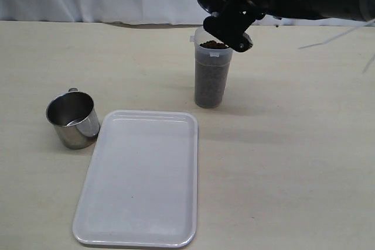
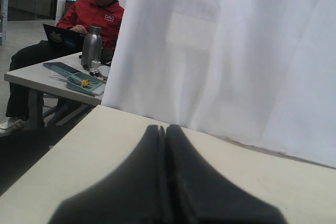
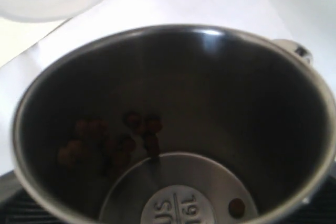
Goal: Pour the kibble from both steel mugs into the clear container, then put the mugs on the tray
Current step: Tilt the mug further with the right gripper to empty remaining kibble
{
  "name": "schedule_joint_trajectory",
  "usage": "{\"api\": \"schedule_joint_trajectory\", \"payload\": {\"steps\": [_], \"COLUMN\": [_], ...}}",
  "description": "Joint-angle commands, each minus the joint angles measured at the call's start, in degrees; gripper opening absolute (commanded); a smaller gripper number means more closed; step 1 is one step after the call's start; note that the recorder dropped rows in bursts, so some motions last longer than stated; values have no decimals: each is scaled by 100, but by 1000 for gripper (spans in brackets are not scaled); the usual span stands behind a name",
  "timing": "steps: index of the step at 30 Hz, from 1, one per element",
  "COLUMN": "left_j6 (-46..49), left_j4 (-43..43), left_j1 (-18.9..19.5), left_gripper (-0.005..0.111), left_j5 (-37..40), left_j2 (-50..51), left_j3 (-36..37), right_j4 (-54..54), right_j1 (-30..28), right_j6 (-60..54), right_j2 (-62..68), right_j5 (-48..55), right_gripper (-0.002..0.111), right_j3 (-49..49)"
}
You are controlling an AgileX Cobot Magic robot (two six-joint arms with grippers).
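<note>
The kibble fills the clear container almost to the top, with a little brown heap just under the rim. The container stands upright on the tan table, a bit behind the far right corner of the white tray and not touching it.

Right above the container, the right gripper holds one steel mug. Its jaws are spread wide around the mug and pinch its sides. The mug is tipped over, with its mouth toward the container's rim. Looking into the mug from the wrist camera, a few pellets cling to the inside wall and one sits on the bottom. The rest of the inside is bare shiny metal.

The other steel mug stands upright on the table, just beside the tray's left edge near its far corner. I cannot tell if they touch. Its handle points away from the tray, and its shiny bottom shows inside.

The left gripper hangs over the table, away from everything, with its dark jaws pressed tight together and nothing between them. Behind it hangs a white curtain. Past the curtain, a person in a red top sits at another table with a steel bottle.
</note>
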Motion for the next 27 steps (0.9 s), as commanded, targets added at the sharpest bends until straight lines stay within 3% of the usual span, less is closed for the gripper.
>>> {"api": "schedule_joint_trajectory", "payload": {"steps": [1,27], "left_j6": [10,10], "left_j4": [-1,-11], "left_j1": [-22,-22], "left_gripper": [0,0], "left_j5": [-56,-56], "left_j2": [-15,-15], "left_j3": [12,12], "right_j4": [-393,-1255], "right_j1": [15,15], "right_j6": [-92,-98], "right_j2": [-64,-64], "right_j5": [-68,-209], "right_gripper": [5,5], "right_j3": [-20,-16]}}
